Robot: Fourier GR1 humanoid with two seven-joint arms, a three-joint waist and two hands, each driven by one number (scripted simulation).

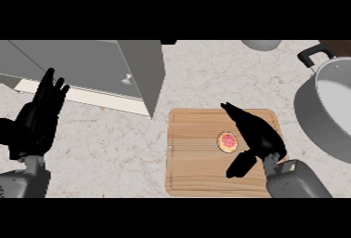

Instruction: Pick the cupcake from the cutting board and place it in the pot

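A small cupcake with pink and yellow topping sits on the wooden cutting board, near the board's middle. My right hand hovers over the board just right of the cupcake, fingers straight and pointing up-left, thumb hanging below; it is open and holds nothing. The big grey pot with a black handle stands at the right edge, partly cut off. My left hand rests open at the far left, fingers up.
A grey cabinet with a knob stands open-doored at the upper left. A grey round object shows at the top edge. Speckled counter lies between the left hand and the board.
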